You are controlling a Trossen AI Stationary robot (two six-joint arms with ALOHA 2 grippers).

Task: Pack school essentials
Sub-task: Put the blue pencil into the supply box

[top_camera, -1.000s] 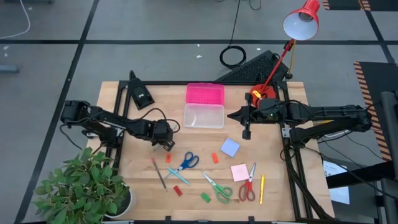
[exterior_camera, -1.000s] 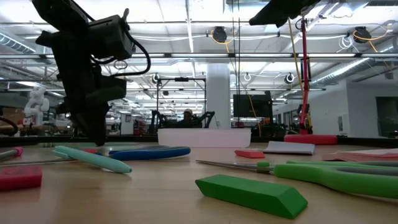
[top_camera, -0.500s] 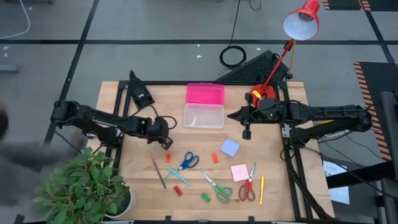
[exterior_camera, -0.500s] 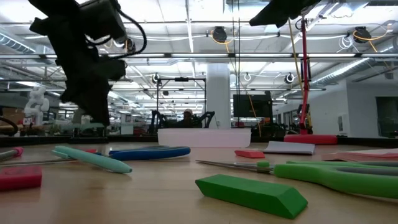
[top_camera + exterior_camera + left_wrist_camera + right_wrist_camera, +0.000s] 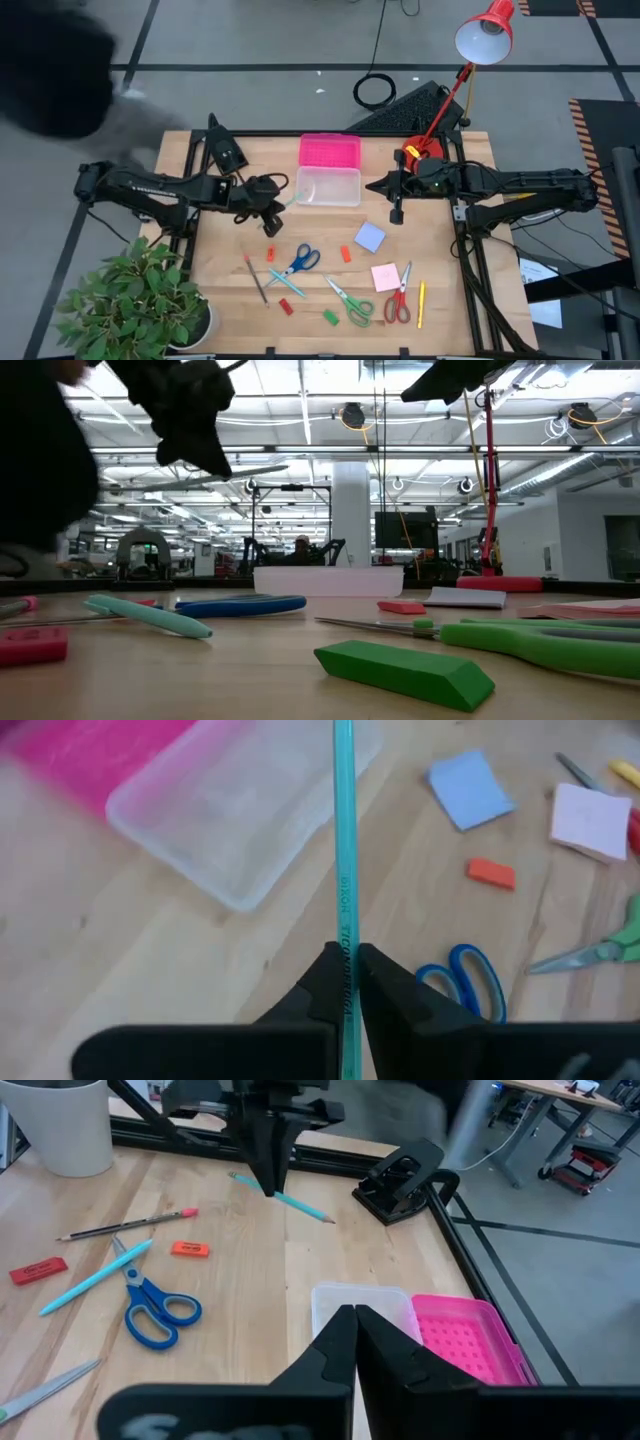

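Teal pencil (image 5: 345, 870) clamped in our left end effector (image 5: 268, 207), held above bench (image 5: 450, 300) just beside clear box (image 5: 328, 186), tip toward box. We judge pencil light, stiff, slick; pinch sits near middle, but free length on both sides may swing or slip. Our right end effector (image 5: 354, 1320) waits on far side of box, fingers together, nothing between. Blue scissors (image 5: 300, 261), other items lie on bench below box.
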